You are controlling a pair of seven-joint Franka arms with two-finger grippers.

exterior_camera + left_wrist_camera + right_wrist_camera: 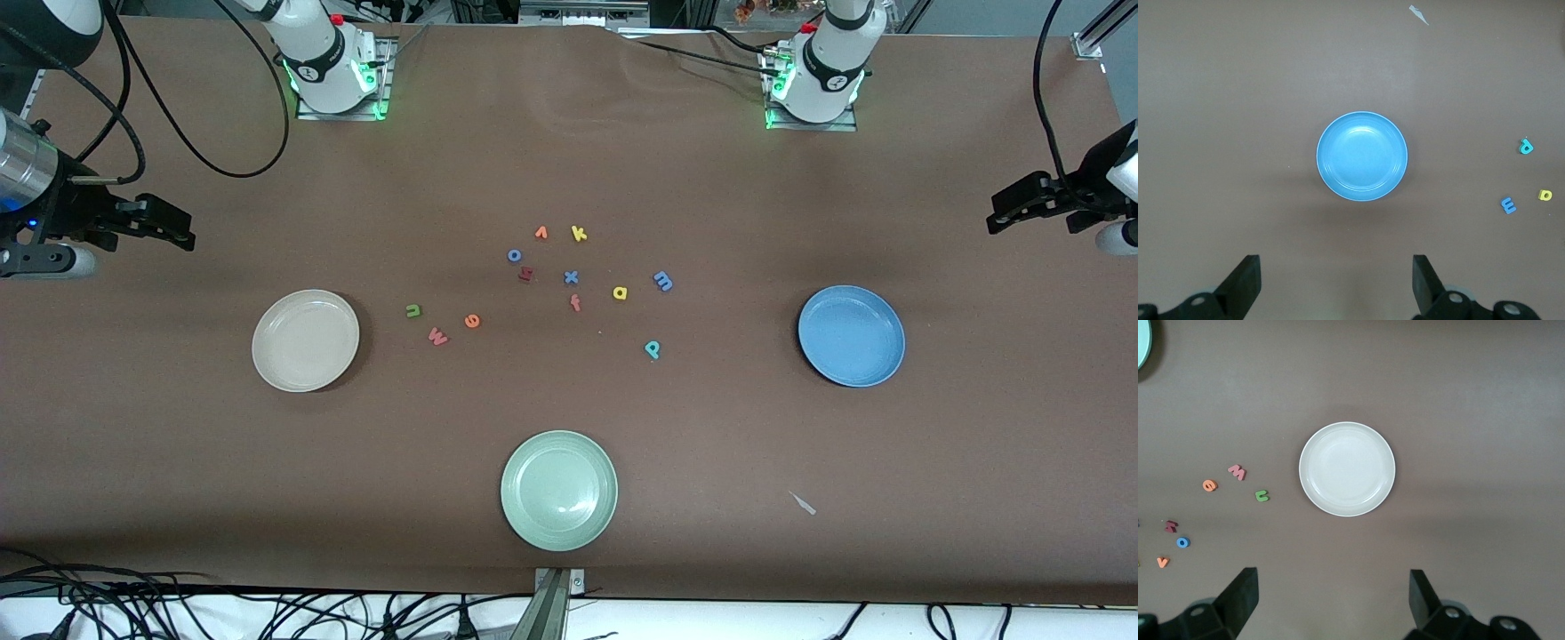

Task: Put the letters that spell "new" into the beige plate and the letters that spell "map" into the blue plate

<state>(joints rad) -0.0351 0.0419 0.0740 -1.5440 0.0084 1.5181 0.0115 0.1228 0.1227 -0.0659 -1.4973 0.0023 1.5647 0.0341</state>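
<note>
The beige plate (305, 340) (1347, 469) lies toward the right arm's end of the table with nothing in it. Beside it lie the green n (412, 310) (1261, 496), the pinkish-red w (437, 336) (1237, 472) and the orange e (472, 321) (1209, 485). The blue plate (851, 336) (1362, 156), also holding nothing, lies toward the left arm's end. The blue m (663, 281) (1508, 205), yellow a (620, 292) (1545, 195) and teal p (653, 349) (1525, 145) lie between it and the table's middle. My right gripper (173, 227) (1333, 583) and left gripper (1009, 209) (1336, 267) hover open over the table's ends, each holding nothing.
A pale green plate (558, 490) sits nearest the front camera. Other letters cluster mid-table: yellow k (579, 234), orange v (540, 233), blue o (514, 255), a dark red letter (525, 274), blue x (571, 277), orange-red f (575, 303). A pale scrap (803, 503) lies near the front edge.
</note>
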